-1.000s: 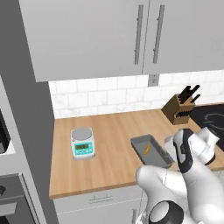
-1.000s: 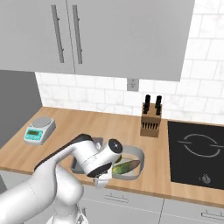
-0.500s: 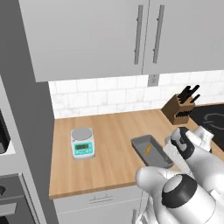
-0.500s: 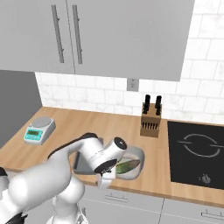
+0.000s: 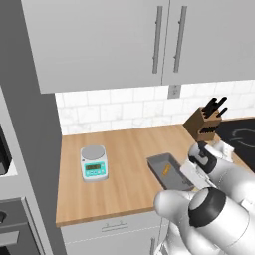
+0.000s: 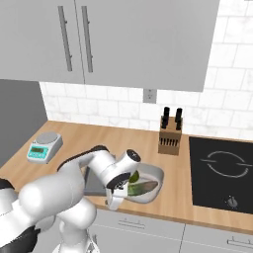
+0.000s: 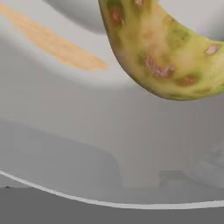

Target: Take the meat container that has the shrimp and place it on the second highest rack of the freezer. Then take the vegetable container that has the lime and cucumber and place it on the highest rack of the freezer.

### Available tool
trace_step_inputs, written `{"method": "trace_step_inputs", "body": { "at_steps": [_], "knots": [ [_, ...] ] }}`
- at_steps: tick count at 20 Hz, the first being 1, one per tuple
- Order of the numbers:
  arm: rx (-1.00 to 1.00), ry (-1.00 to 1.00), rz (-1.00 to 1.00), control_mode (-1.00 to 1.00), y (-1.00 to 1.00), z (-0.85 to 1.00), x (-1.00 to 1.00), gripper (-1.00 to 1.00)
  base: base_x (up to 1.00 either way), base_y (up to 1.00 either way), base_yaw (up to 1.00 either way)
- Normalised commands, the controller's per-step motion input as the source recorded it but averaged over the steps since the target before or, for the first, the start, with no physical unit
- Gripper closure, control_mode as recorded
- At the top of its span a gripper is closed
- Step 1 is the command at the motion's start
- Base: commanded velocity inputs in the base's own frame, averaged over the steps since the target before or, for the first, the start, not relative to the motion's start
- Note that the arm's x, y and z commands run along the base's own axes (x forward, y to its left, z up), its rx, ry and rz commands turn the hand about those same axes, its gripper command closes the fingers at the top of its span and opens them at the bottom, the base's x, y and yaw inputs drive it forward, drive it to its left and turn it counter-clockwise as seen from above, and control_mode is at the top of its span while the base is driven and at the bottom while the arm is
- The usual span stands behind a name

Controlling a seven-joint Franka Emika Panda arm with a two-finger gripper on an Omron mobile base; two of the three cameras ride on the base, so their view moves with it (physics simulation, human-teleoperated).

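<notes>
The vegetable container (image 6: pixel 154 174), a round pale bowl, sits near the counter's front edge with the dark green lime (image 6: pixel 134 176) and the yellow-green cucumber (image 6: pixel 144 187) in it. My gripper (image 6: pixel 120 193) hangs down at the bowl's near left rim; its fingers are hidden, so I cannot tell their state. Up close in the hand view, the cucumber (image 7: pixel 166 52) lies over the bowl's pale inside (image 7: pixel 87 131). Left of the bowl is the dark grey meat container (image 5: pixel 162 163) with the small orange shrimp (image 5: pixel 167 170) in it. The freezer is out of view.
A digital scale (image 5: pixel 93 163) stands on the wooden counter (image 5: pixel 124 149) to the left. A knife block (image 6: pixel 169 134) is by the tiled back wall, with a black cooktop (image 6: pixel 222 170) to its right. Wall cabinets (image 5: pixel 124 40) hang above. A tall grey panel (image 5: pixel 30 124) closes the counter's left end.
The arm has swung its elbow around and brought the hand down onto the bowl's near rim. The tray has shifted slightly left; the scale has stayed put.
</notes>
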Motion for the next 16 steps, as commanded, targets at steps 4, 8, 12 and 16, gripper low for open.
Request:
{"method": "trace_step_inputs", "body": {
  "at_steps": [4, 8, 12, 16],
  "knots": [
    [-0.04, 0.00, 0.00, -1.00, 0.87, -0.39, 0.00, 1.00, 0.00, 0.00, 0.00],
    [0.00, -0.02, 0.00, -1.00, 0.67, -0.07, -0.08, 1.00, 0.00, 0.00, 0.00],
    [0.00, -0.13, 0.00, -1.00, 0.34, 0.46, -0.41, 1.00, 0.00, 0.00, 0.00],
    [0.00, -0.23, 0.06, -1.00, 0.15, 1.00, -0.60, 1.00, 0.00, 0.00, 0.00]
  ]
}}
